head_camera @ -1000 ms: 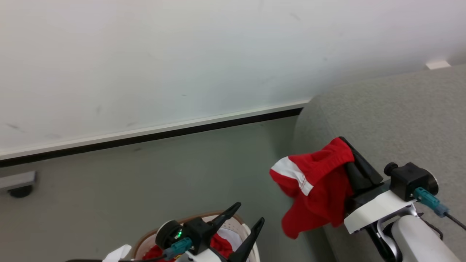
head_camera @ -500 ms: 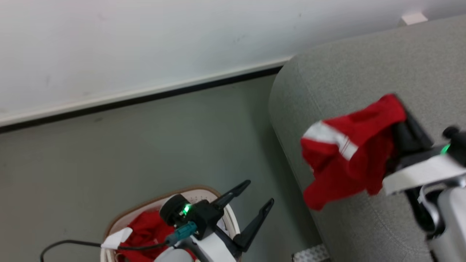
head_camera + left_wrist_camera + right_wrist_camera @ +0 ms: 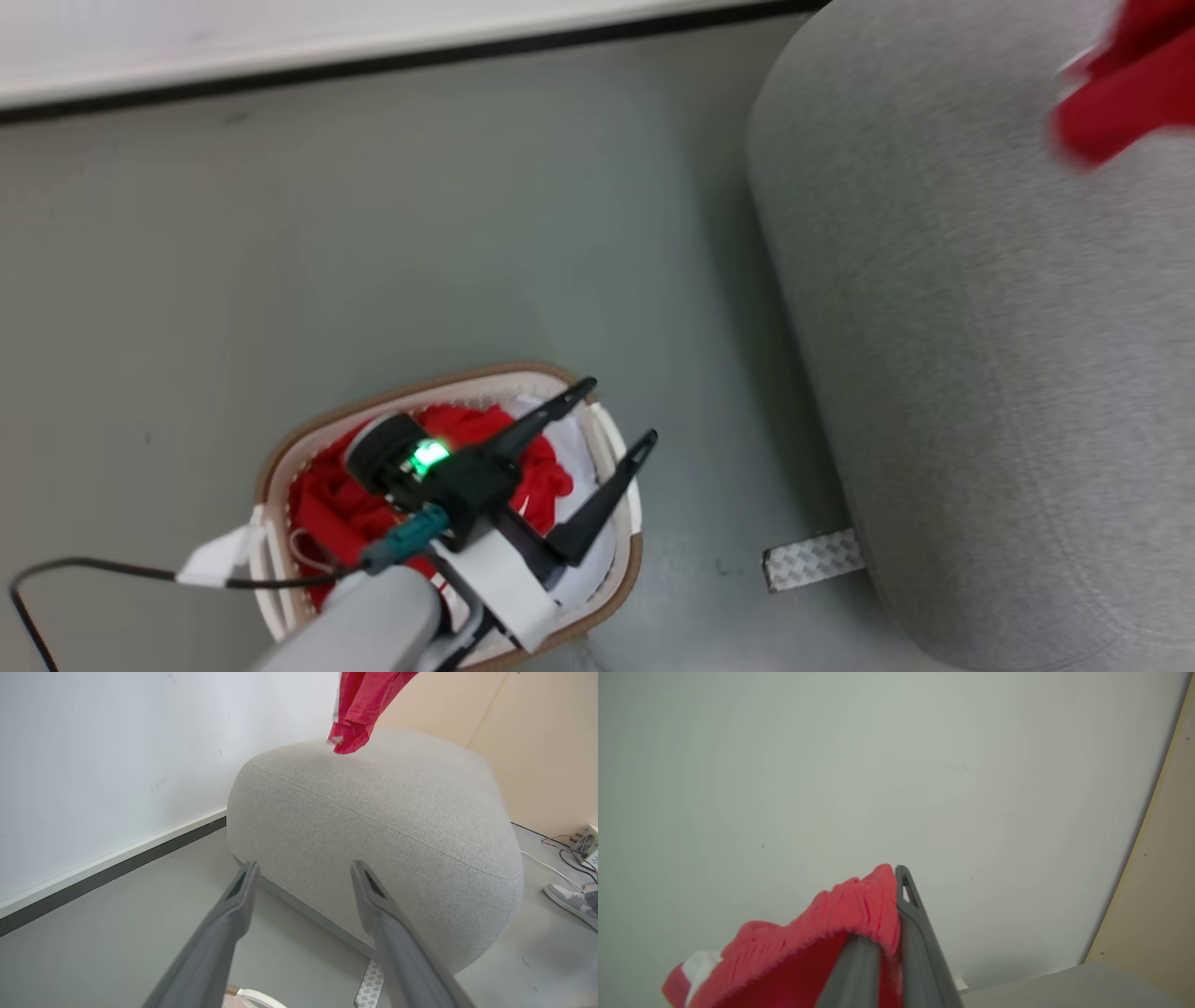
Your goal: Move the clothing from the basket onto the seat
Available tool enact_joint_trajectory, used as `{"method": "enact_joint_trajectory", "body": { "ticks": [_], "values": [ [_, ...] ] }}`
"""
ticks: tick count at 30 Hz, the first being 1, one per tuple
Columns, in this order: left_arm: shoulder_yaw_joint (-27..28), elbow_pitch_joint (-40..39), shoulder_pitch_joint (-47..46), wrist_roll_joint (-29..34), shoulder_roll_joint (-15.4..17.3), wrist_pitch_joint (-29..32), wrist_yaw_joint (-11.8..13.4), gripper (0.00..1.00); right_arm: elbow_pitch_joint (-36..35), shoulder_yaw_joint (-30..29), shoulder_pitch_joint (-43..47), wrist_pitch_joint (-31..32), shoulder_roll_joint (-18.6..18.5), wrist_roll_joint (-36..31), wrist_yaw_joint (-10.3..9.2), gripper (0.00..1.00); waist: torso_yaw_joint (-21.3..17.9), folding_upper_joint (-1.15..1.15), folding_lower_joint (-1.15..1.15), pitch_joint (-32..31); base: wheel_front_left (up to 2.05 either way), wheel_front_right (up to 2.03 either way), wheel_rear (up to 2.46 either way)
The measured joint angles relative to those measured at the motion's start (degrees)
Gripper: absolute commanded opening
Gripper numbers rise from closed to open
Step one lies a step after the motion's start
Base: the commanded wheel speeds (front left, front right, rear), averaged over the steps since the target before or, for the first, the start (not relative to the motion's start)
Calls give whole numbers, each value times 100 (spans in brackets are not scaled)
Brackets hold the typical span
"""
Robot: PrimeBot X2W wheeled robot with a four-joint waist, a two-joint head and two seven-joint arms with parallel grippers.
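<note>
The basket [image 3: 280, 462] stands on the floor at the lower left and holds red clothing [image 3: 327, 509] over a white piece. My left gripper [image 3: 618, 412] hovers open above the basket's right end, with nothing between its fingers [image 3: 243, 891]. The grey seat [image 3: 980, 327] rises to the right; in the left wrist view the seat [image 3: 373, 812] lies just ahead. My right gripper [image 3: 896, 877] is shut on a red garment [image 3: 822, 942] with white trim. This garment [image 3: 359, 709] hangs above the seat's top and blurs at the head view's upper right corner [image 3: 1120, 103].
A white wall with a dark baseboard [image 3: 373, 65] runs behind the grey floor. A patterned tape strip [image 3: 810, 558] lies on the floor by the seat's base. A person's grey shoe [image 3: 567, 900], cables and a small device [image 3: 586, 842] are beyond the seat.
The head view has swung downward, so the basket shows more fully. The right gripper has carried the red garment up and to the right over the seat. The left gripper stays open over the basket.
</note>
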Motion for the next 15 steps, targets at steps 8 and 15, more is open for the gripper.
{"method": "enact_joint_trajectory", "body": {
  "ticks": [8, 15],
  "values": [
    [235, -132, 14, -189, 232, -10, 98, 100, 1004, -1343, -447, 68, -248, -1263, 0, 0, 274, 0, -1, 432, 0, 0, 0],
    [209, -102, 300, -257, 266, -35, 155, 100, 2023, -2404, 616, -593, 403, -1842, 0, 0, 318, 0, -1, 445, 0, 0, 0]
  ]
}}
